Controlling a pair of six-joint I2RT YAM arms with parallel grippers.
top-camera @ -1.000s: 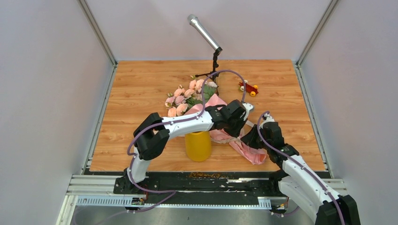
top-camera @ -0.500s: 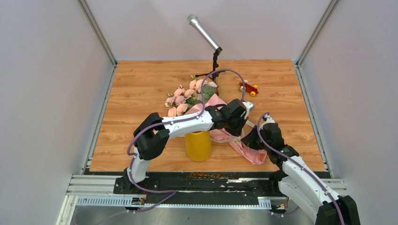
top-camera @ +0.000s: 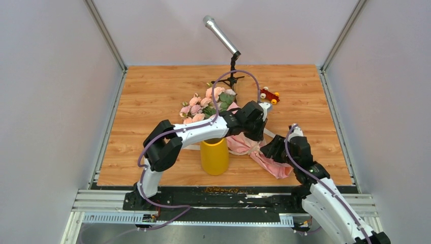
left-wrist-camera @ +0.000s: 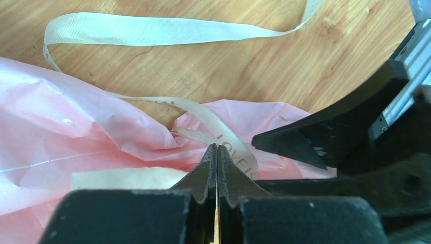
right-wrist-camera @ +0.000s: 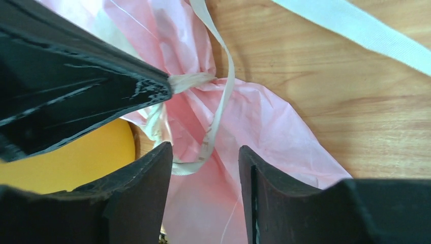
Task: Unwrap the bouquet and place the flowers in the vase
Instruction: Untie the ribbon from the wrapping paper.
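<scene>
Right gripper (right-wrist-camera: 204, 162) has parted; wrist views, unlike the top, show left gripper (left-wrist-camera: 217, 150) pinching the ribbon (left-wrist-camera: 203, 109).

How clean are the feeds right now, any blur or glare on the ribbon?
Left wrist: ribbon crisp, lettering legible, near fingers soft. Right wrist: paper sharp, vase softer at the corner. Top view: even light on the table, no glare.

The bouquet (top-camera: 238, 145) is lying on the table (top-camera: 147, 101) behind the vase (top-camera: 214, 157). The left gripper (top-camera: 255, 137) is resting at its pink paper, and the right gripper (top-camera: 269, 150) is hanging just beside.
</scene>
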